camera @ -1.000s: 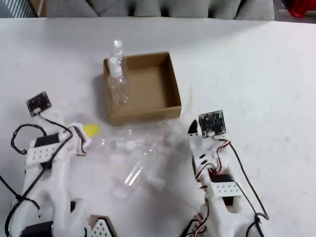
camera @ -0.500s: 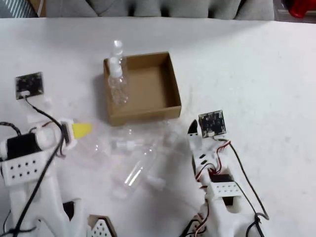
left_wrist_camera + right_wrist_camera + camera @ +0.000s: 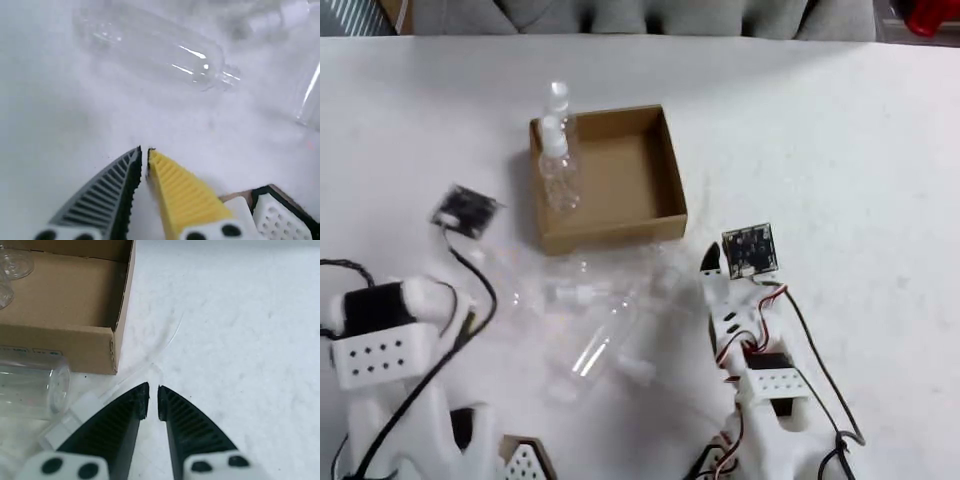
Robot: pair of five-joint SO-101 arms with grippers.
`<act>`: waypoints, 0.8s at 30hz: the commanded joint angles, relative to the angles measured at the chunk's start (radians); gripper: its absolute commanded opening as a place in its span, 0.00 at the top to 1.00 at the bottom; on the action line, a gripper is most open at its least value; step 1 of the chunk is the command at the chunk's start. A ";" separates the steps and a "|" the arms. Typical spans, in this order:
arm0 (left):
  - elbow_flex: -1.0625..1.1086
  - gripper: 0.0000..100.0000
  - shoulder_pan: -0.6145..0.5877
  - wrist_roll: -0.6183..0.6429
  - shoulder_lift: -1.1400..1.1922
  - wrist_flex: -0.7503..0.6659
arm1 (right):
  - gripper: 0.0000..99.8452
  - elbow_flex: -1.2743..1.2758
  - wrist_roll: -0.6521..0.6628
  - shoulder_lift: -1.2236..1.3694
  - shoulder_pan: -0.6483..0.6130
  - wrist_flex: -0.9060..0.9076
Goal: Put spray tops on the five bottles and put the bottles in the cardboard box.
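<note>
While near bottle (image 3: 155, 47) (clear), left gripper (image 3: 144, 150).

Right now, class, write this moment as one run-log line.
cardboard box: two capped bottles | table: uncapped bottle lying | left fingers: shut, empty | right fingers: shut, empty

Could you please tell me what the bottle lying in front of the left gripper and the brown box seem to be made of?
The bottle looks like clear, glossy plastic: the white table shows through it and bright streaks glint on its side. Thin glass cannot be ruled out. The cardboard box looks like matte brown cardboard: dull, even tan walls with a thick raw edge.
</note>
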 commanded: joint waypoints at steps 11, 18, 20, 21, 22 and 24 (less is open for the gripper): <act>0.210 0.98 0.305 -0.061 -0.022 -0.135 | 0.99 -0.006 -0.003 0.002 -0.007 0.002; 0.218 0.98 0.348 -0.057 0.193 -0.222 | 0.99 -0.006 -0.003 0.002 -0.007 0.002; 0.189 0.98 0.348 -0.044 0.263 -0.238 | 0.99 -0.006 -0.003 0.002 -0.005 0.002; 0.170 0.98 0.348 -0.031 0.294 -0.250 | 0.99 -0.006 -0.003 0.002 -0.005 0.002; 0.153 0.98 0.346 -0.025 0.317 -0.262 | 0.99 -0.006 -0.003 0.002 -0.005 0.002; 0.132 0.98 0.348 -0.023 0.360 -0.279 | 0.99 -0.006 -0.003 0.002 -0.005 0.002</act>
